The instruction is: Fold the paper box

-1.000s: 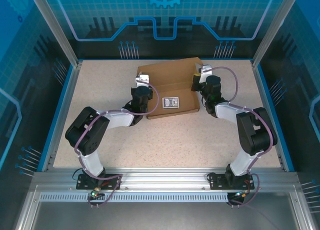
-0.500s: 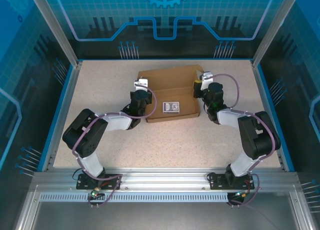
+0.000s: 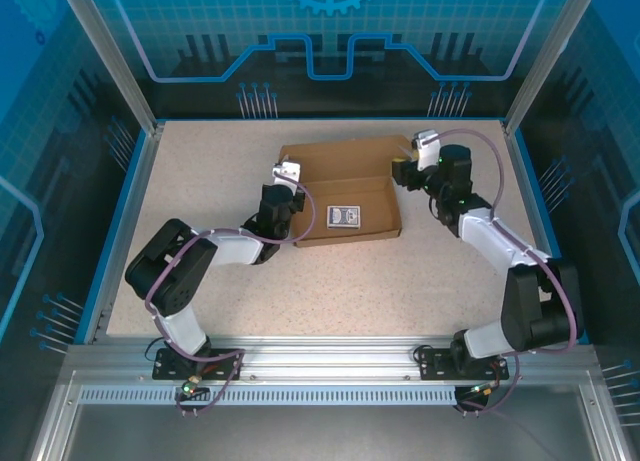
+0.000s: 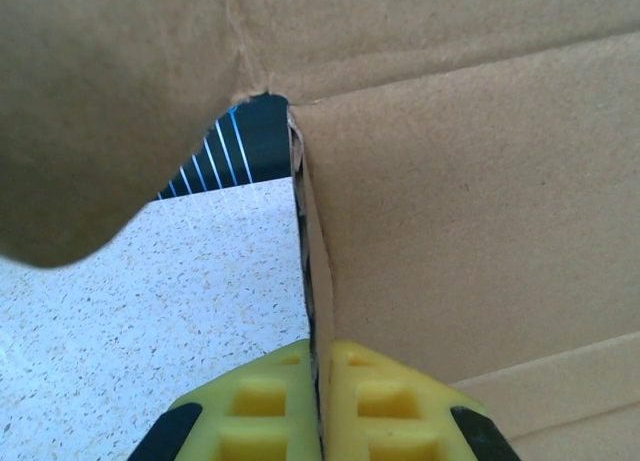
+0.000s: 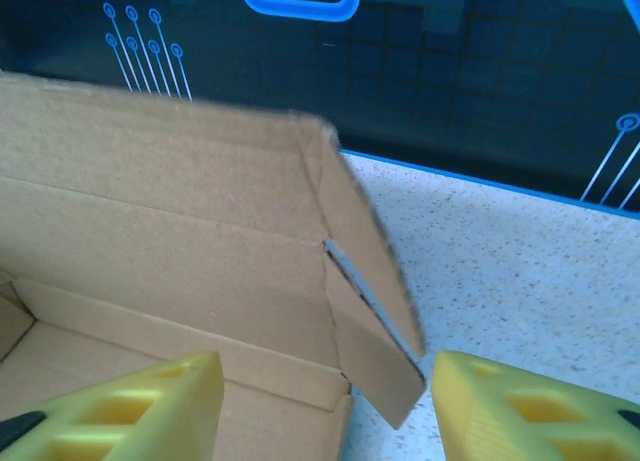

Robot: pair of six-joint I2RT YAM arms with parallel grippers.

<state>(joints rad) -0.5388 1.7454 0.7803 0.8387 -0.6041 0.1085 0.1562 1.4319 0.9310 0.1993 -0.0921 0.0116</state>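
The paper box is a brown cardboard mailer lying on the table's far middle, its tray partly formed and its lid panel behind. My left gripper is shut on the box's upright left wall, the yellow fingers pinching its edge. My right gripper is open at the box's right end. Its two yellow fingertips stand apart on either side of the right wall flap without touching it.
A small black-and-white printed card lies inside the tray. The speckled table has a raised blue rim, with metal posts at the far corners. Both arms reach in from the near rail.
My right gripper has opened, let go of the box's right wall, and drawn back to the right and farther away. The left gripper stays shut on the left wall; the box shifted slightly.
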